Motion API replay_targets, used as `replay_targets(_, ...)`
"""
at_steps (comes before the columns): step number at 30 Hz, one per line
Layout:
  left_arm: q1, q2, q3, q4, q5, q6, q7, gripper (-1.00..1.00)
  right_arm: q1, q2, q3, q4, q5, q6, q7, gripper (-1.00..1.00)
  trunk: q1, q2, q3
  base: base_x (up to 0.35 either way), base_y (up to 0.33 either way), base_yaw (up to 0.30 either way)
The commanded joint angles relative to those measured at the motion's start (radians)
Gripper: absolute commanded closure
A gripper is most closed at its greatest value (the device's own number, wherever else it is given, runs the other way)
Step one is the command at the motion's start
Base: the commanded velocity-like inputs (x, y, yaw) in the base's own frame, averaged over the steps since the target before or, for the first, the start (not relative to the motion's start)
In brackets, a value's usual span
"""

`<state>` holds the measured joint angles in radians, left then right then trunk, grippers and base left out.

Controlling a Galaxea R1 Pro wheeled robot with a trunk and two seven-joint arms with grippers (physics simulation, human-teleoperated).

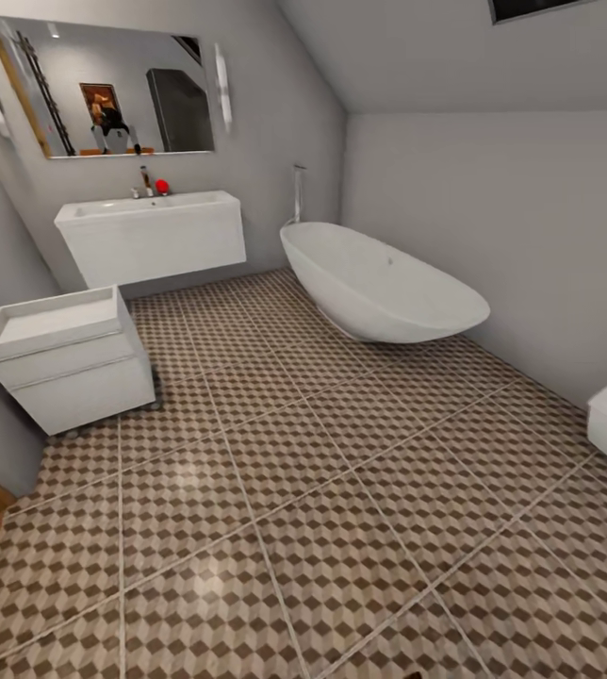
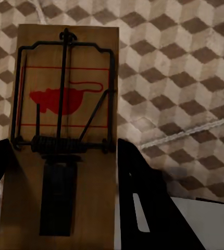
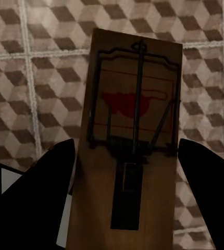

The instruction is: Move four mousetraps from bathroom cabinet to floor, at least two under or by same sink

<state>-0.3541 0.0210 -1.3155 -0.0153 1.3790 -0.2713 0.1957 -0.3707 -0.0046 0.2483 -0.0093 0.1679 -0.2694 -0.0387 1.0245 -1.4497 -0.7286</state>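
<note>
Above cube-patterned bathroom floor, each gripper, left gripper and right gripper, clamped on one mousetrap

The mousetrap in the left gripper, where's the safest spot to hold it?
By its long bare wood edges at the plain end, as the left gripper grips the mousetrap now, one finger on each side. The flat board is thin and stiff, and that end stays clear of the spring and wire bar.
</note>
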Motion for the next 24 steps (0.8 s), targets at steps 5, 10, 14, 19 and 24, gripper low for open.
replay_targets(5,0.0,0.0,-0.008,-0.002,0.002,0.0,0.007,1.0,0.0,0.0,0.0,0.001,0.012,-0.002,-0.004,1.0,0.001,0.0,-0.001,0.337,0.0,0.002)
replay_targets(10,0.0,0.0,-0.008,-0.002,0.001,0.0,0.007,1.0,0.0,0.0,0.0,0.002,0.014,-0.002,-0.004,1.0,0.001,0.0,-0.001,0.338,0.0,0.15)
replay_targets(14,0.0,0.0,-0.008,-0.002,0.001,0.0,0.007,1.0,0.0,0.0,0.0,0.002,0.015,-0.002,-0.004,1.0,0.001,0.0,-0.001,0.338,-0.023,0.261)
replay_targets(19,0.0,0.0,-0.008,-0.001,0.001,0.0,0.007,1.0,0.0,0.0,0.0,0.002,0.015,-0.002,-0.004,1.0,0.001,0.0,-0.001,0.338,-0.072,0.271)
replay_targets(24,0.0,-0.001,-0.008,-0.002,0.0,0.0,0.007,1.0,0.0,0.0,0.0,0.002,0.015,-0.002,-0.004,1.0,0.001,0.0,-0.001,0.338,-0.091,0.093)
